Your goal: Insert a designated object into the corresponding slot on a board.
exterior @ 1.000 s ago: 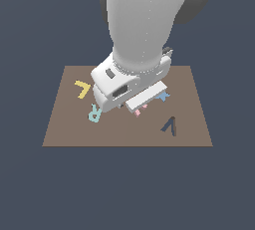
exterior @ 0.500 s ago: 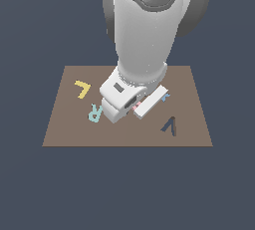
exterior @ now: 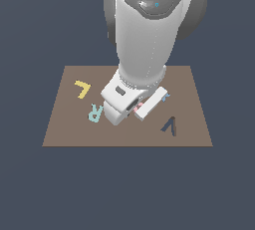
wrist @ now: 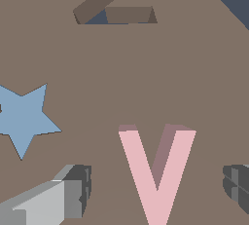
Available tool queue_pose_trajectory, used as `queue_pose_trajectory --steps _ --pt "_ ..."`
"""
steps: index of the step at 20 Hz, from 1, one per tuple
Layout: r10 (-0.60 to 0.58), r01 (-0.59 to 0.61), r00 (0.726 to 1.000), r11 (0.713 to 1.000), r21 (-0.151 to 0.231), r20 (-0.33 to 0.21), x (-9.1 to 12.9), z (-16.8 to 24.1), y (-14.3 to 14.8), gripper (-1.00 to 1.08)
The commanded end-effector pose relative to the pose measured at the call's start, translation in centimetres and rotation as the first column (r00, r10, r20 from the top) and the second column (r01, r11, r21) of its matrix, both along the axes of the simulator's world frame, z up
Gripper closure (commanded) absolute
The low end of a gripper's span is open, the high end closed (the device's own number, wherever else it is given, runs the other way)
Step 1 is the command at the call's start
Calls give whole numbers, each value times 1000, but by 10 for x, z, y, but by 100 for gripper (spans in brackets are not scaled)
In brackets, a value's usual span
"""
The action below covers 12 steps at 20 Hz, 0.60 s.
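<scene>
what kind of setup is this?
Likely a simulated shape-insertion benchmark, not a real room: a brown board floating in a plain dark void, flat letter pieces such as the pink V, and a V-shaped slot.

The pink V [wrist: 155,175] lies flat on the board [wrist: 126,73], between the two fingers. One finger [wrist: 53,197] shows a light grey body and a dark pad; the other finger [wrist: 237,185] shows only its dark tip at the frame edge. The jaws stand apart, with board visible between each finger and the V; neither touches it. The V sits roughly centred between the fingers. A light-blue star [wrist: 22,119] lies flat on the board beyond the first finger, well apart from the V. Farther out, past the V's open end, a recess [wrist: 114,12] is cut into the board; its full outline cannot be told. The board's corner edge shows beyond it.
</scene>
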<state>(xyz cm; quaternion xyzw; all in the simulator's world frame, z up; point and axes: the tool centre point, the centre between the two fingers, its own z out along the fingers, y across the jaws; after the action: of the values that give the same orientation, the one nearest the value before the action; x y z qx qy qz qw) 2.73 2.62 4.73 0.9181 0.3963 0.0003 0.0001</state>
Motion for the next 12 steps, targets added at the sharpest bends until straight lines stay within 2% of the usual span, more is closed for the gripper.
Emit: queue_pose_trajectory --steps 1,6,7,12 --pt "2 -2 1000 1000 0 -1 0 -7 0 -92" --pt "4 -4 1000 1000 0 -1 -1 -17 0 -92" --pt "4 -4 1000 1000 0 -1 -1 -17 0 108" --pt "4 -4 1000 1000 0 -1 -1 -17 0 108"
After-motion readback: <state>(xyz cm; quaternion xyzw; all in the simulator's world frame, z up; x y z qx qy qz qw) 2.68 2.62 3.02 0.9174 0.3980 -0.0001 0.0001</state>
